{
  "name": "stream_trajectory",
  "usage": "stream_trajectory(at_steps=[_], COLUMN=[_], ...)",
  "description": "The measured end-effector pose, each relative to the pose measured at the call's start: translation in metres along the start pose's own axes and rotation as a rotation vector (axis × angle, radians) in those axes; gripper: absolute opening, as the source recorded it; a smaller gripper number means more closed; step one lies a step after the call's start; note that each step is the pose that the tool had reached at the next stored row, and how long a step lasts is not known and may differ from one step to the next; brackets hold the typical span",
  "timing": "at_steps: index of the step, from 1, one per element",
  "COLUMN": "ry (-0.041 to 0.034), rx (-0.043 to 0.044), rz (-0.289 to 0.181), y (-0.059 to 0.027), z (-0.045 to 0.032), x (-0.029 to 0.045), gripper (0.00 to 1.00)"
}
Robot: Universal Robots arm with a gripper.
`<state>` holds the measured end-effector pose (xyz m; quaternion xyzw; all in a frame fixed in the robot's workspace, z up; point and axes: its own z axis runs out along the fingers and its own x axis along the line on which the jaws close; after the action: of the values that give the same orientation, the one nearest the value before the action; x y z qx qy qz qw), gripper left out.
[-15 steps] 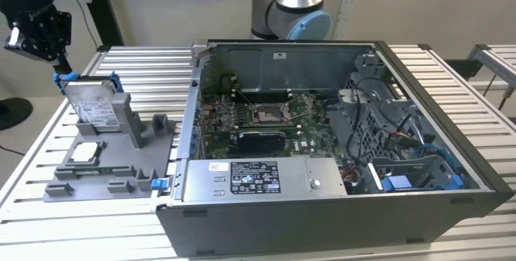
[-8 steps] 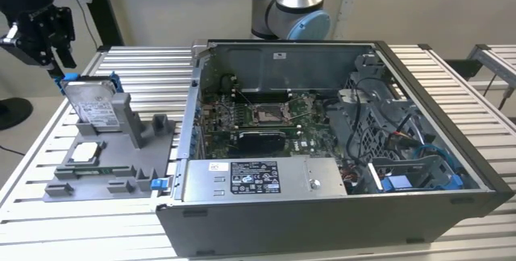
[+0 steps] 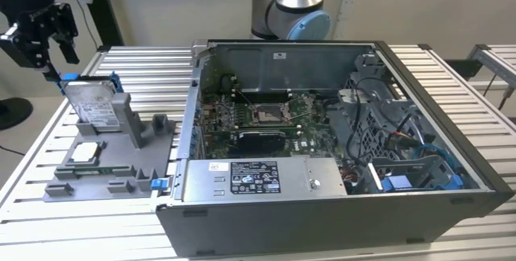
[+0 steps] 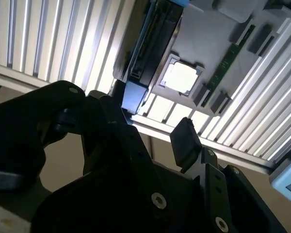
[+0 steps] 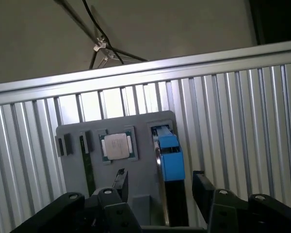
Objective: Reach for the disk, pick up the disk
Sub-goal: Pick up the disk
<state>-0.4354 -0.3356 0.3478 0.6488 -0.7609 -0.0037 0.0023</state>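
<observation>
In the exterior view the end effector (image 3: pixel 63 61) hangs at the exterior view's left, just above the top edge of the disk (image 3: pixel 93 107). The disk stands on edge, leaning back, in a slot of a grey holder (image 3: pixel 133 129) on the slatted tabletop (image 3: pixel 145 67). Its labelled face and blue bracket show here. Whether the fingers touch the bracket cannot be told from this view.

The first wrist view looks down the disk (image 5: pixel 170 160) edge-on, so its face is hidden and the blue bracket stands out. The two fingers (image 5: pixel 202 187) are spread wide, one to each side of the disk's edge, with nothing clamped between them. The second wrist view gives the disk (image 4: pixel 150 48) as a dark slab with a blue corner, beyond the released end effector (image 4: pixel 148 119).

A square silver chip (image 3: pixel 87 151) lies flat in the holder just beside the disk, and it shows in both wrist views. A green memory stick (image 4: pixel 228 58) sits in another slot of the holder.

The exterior view alone takes in the open computer case (image 3: pixel 339 152), close to the holder on the exterior view's right, with a grey power supply box (image 3: pixel 258 179) inside, and the arm (image 3: pixel 290 7) rising behind it.
</observation>
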Motion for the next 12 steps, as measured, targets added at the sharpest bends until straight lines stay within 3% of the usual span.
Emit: stream_trajectory(at_steps=[8,12], ry=[-0.0124,-0.0141], rx=[-0.0011,-0.0004], rz=[-0.005,-0.013], y=[0.0005,0.0010], z=[0.0145,0.0218], x=[-0.0044,-0.0047], gripper=[1.00,1.00])
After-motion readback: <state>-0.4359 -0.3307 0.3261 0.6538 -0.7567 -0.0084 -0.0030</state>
